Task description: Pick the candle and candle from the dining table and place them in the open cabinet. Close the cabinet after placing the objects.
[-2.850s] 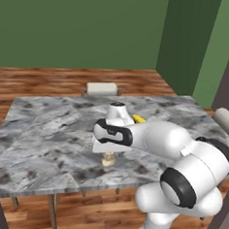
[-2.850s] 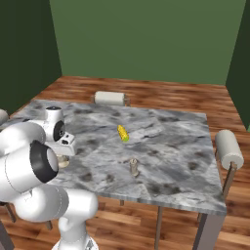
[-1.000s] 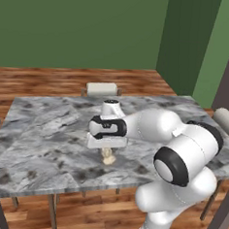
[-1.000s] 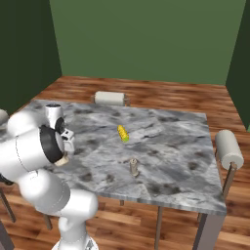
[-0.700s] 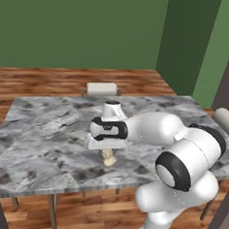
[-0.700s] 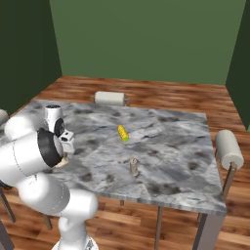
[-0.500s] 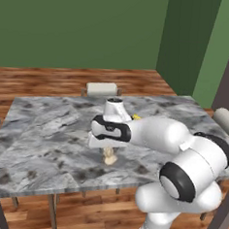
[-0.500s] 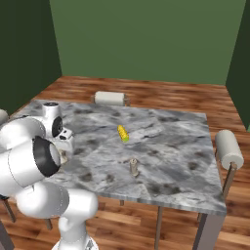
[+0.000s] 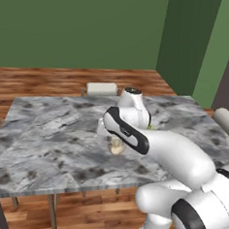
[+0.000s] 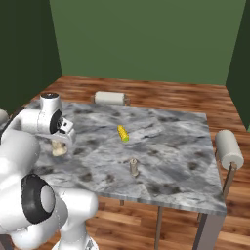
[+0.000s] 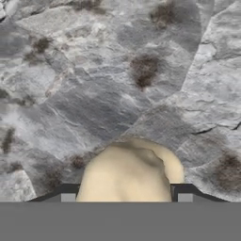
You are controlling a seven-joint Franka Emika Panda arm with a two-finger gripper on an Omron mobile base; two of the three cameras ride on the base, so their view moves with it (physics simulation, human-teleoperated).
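I am looking down along the gripper [image 11: 126,190], which is hanging straight over the cream candle [image 11: 128,172]. The candle is sitting directly between the two dark fingertips [image 11: 68,194], one on each side of its body, with its rounded top pointing up toward the hand. The jaws are standing about half open; the pads are pressing on the wax, so I am calling it a grip. The candle's long axis is running vertical, in line with the hand, and its base appears to be off the dining table [image 9: 46,145]. My judgement is that the coming move is a sideways carry of the lifted candle, to the right in the left base view.

From the right base view, the cream candle [image 10: 59,149] is held up above the table's left part, tucked under the white wrist. Farther across the grey-white marbled top, the slimmer greyish-tan candle [image 10: 134,166] is standing upright, well apart from the first. Beyond it, a yellow corn cob [image 10: 122,133] is lying near the table's middle.

From the left base view, the cream candle [image 9: 116,146] is showing just below the forearm. Pale padded chair backs [image 10: 110,98] are standing at the table's far side and right end. Past them, a reddish wood plank floor [image 10: 161,95] is running to dark green walls [image 10: 146,39].
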